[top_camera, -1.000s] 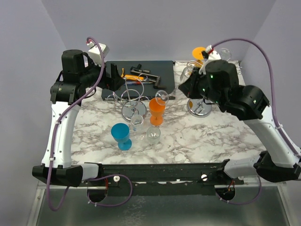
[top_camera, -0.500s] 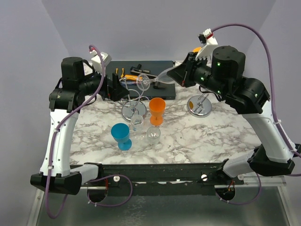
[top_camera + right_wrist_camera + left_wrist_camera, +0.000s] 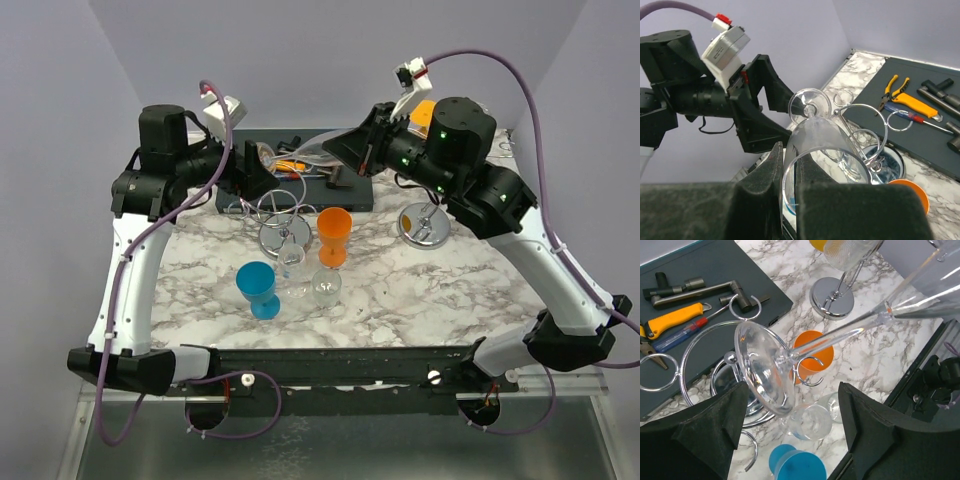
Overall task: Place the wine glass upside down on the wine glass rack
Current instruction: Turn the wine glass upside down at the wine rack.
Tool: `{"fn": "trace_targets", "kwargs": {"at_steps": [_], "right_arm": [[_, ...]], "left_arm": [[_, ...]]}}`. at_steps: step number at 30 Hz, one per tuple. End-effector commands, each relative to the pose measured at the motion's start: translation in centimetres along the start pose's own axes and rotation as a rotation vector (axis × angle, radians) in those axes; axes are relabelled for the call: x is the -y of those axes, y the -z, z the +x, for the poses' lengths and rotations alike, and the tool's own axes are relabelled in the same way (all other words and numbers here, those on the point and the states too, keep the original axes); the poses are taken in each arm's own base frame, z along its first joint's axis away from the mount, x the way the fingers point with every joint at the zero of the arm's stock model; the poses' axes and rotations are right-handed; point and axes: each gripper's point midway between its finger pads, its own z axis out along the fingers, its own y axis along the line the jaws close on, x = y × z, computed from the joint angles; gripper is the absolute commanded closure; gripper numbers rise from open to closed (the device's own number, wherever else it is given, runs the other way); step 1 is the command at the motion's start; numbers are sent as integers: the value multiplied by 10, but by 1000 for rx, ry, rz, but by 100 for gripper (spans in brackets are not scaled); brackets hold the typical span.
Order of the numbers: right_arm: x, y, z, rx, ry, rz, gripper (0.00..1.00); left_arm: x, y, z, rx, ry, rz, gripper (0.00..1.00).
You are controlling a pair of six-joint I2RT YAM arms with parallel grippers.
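- Aloft over the wine glass rack (image 3: 283,237): wine glass (image 3: 765,367), near-horizontal, long axis arm to arm, bowl rightward, foot leftward
- Clenched on the bowl wall: right tool (image 3: 789,160)
- Spread open around the foot, no contact evident: left tool (image 3: 792,412), nearer the stem

Right gripper (image 3: 348,150) clamped on clear wine glass (image 3: 305,150), held sideways above far edge of table (image 3: 480,290), foot toward left gripper (image 3: 252,170), jaws apart. Chrome wine glass rack (image 3: 280,215) below, in front of dark tool tray (image 3: 345,195); orange cup (image 3: 334,235), blue cup (image 3: 258,288) nearer
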Motion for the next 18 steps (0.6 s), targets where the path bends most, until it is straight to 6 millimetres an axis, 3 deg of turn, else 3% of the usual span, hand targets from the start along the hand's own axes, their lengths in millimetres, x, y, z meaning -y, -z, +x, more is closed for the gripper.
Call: {"fn": "trace_targets", "kwargs": {"at_steps": [1, 5, 10, 12, 16, 18], "right_arm": [[-20, 3, -18, 80, -6, -106, 99], [-22, -3, -8, 63, -22, -132, 99], [-22, -3, 1, 68, -43, -158, 99], [-21, 1, 3, 79, -43, -166, 99], [-19, 6, 10, 80, -46, -171, 99], [-17, 7, 19, 55, -55, -174, 94]], "left_arm": [[-5, -4, -14, 26, -10, -20, 25], [-6, -7, -22, 39, 0, -14, 40], [-10, -10, -26, 39, -5, -19, 86], [-14, -11, -26, 38, -16, -31, 99], [-19, -8, -31, 51, -70, -61, 100], [-20, -6, -38, 71, -109, -71, 100]]}}
